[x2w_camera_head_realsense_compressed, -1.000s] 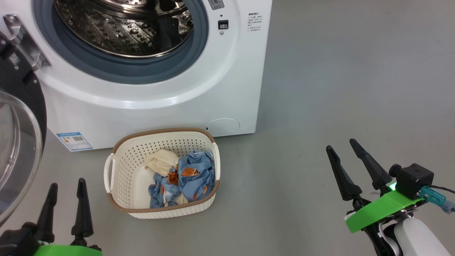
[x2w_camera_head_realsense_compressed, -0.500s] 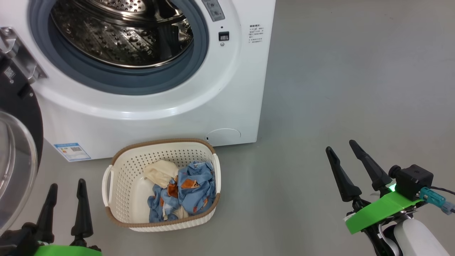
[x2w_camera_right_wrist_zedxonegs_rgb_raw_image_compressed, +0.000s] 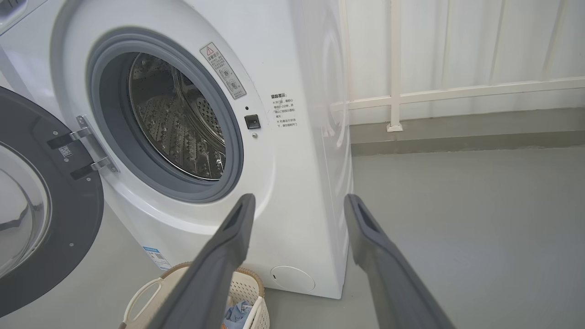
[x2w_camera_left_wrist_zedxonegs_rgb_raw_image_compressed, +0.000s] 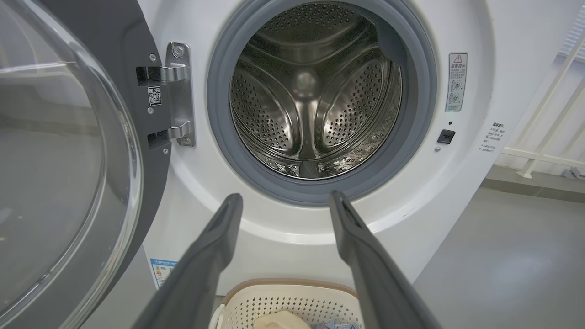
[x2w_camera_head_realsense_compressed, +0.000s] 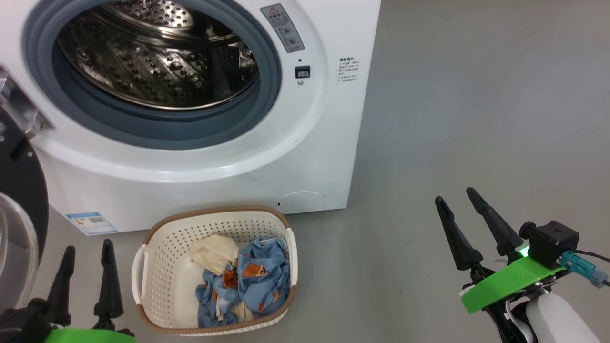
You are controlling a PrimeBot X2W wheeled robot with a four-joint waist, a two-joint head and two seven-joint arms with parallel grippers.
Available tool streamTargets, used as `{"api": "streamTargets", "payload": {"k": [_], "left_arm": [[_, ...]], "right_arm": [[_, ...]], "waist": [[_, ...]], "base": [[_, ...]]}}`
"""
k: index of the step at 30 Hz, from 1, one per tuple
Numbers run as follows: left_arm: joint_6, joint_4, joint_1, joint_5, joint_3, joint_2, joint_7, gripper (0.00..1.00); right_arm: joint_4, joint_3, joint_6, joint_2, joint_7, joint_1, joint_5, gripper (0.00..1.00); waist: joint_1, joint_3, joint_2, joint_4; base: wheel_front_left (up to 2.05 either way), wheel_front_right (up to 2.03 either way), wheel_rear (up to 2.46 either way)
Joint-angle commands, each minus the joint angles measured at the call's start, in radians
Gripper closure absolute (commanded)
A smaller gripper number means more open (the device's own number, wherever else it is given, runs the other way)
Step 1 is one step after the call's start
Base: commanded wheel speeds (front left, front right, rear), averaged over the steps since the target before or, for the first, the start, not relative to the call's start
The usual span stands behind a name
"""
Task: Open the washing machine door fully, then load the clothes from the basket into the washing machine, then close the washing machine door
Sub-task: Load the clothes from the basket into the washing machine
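The white washing machine (x2w_camera_head_realsense_compressed: 305, 157) stands ahead with its steel drum (x2w_camera_head_realsense_compressed: 157, 62) exposed. Its black washing machine door (x2w_camera_head_realsense_compressed: 21, 190) hangs swung open at the left, also seen in the left wrist view as door (x2w_camera_left_wrist_zedxonegs_rgb_raw_image_compressed: 68, 160) beside the drum (x2w_camera_left_wrist_zedxonegs_rgb_raw_image_compressed: 315, 100). On the floor in front sits the cream basket (x2w_camera_head_realsense_compressed: 214, 212) holding the clothes (x2w_camera_head_realsense_compressed: 259, 281), blue printed pieces and a cream cloth (x2w_camera_head_realsense_compressed: 214, 252). My left gripper (x2w_camera_head_realsense_compressed: 89, 245) is open left of the basket, with nothing between its fingers (x2w_camera_left_wrist_zedxonegs_rgb_raw_image_compressed: 285, 195). My right gripper (x2w_camera_head_realsense_compressed: 454, 195) is open far to the right, above bare floor (x2w_camera_right_wrist_zedxonegs_rgb_raw_image_compressed: 299, 197).
Grey floor (x2w_camera_head_realsense_compressed: 476, 95) spreads to the right of the machine. A white railing (x2w_camera_right_wrist_zedxonegs_rgb_raw_image_compressed: 395, 68) runs along the wall behind it. A blue label (x2w_camera_head_realsense_compressed: 90, 223) marks the machine's lower left corner. The basket (x2w_camera_right_wrist_zedxonegs_rgb_raw_image_compressed: 247, 288) shows at the bottom of the right wrist view.
The head camera has moved: machine and basket sit lower in the picture. Both grippers hold the same place and stay open.
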Motion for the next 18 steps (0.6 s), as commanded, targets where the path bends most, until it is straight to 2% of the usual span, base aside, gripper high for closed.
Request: {"api": "streamTargets", "payload": {"k": [1, 9, 18], "left_arm": [[-0.003, -0.021, -0.038, 0.01, 0.04, 0.018, -0.008, 0.0], [-0.005, -0.019, -0.039, 0.01, 0.04, 0.016, -0.008, 0.0], [-0.008, -0.022, -0.034, 0.011, 0.039, 0.015, -0.008, 0.0]], "right_arm": [[-0.022, 0.019, 0.002, -0.007, -0.012, 0.003, 0.0, 0.0], [-0.018, 0.018, 0.002, -0.006, -0.012, 0.003, -0.001, 0.0], [-0.017, 0.019, 0.002, -0.007, -0.012, 0.005, -0.001, 0.0]], "waist": [[0.0, 0.001, 0.0, 0.0], [0.0, 0.001, 0.0, -0.002], [0.0, -0.005, 0.0, -0.003]], "base": [[0.88, -0.88, 0.0], [0.69, -0.69, 0.0], [0.06, -0.06, 0.0]]}}
